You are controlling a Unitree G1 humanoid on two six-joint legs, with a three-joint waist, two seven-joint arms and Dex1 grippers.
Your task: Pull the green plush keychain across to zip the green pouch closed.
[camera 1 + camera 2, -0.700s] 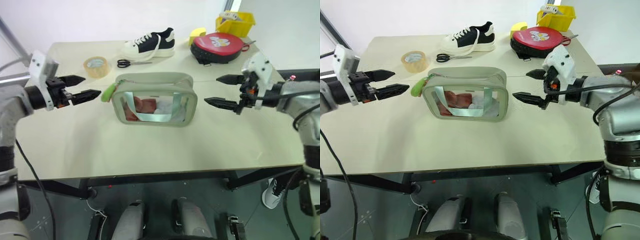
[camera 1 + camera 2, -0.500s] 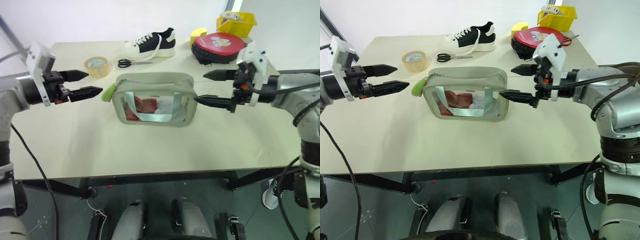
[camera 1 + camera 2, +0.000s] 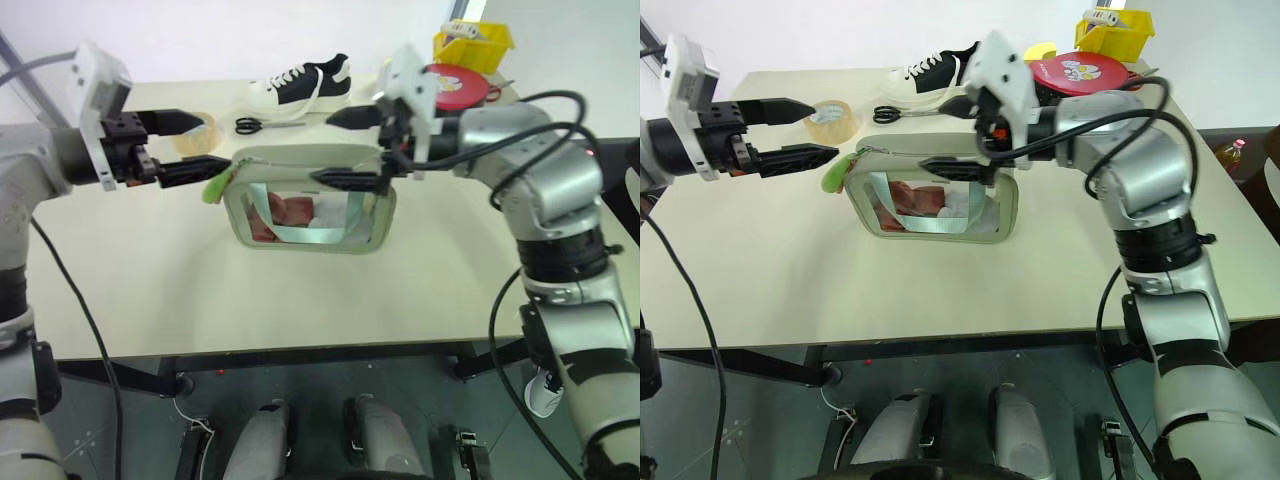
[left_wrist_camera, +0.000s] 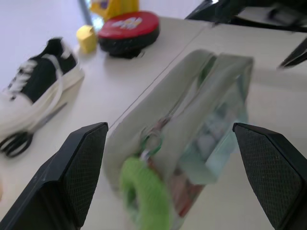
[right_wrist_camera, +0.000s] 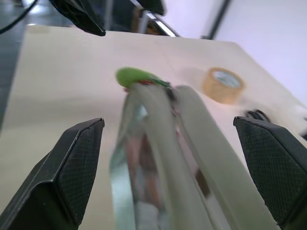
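You are looking down on a pale table [image 3: 300, 290], and the pouch [image 3: 308, 198] near its middle is the landmark for everything else. It is sage green and boxy, standing upright, with a clear window facing you that shows red and white contents. No writing can be read on it, or on anything else here.

Behind the pouch, from left to right, lie a tape roll [image 3: 830, 120], scissors [image 3: 262, 125], a black and white shoe [image 3: 303, 85], a round red case [image 3: 455, 82] with a small cartoon picture on its lid, and a yellow bin [image 3: 476, 42].

The right gripper [image 3: 345, 148] reaches in from the pouch's right, pointing left over its top. Its fingers are spread wide, holding nothing; one finger is above the zipper line and the other in front of the upper window edge. Whether either touches the fabric is unclear.

The left gripper [image 3: 185, 145] hangs just left of the pouch, pointing right, fingers wide apart and empty.

The keychain [image 3: 217, 186], a bright green fuzzy charm, hangs at the pouch's left end, just beside the left gripper's lower fingertip.
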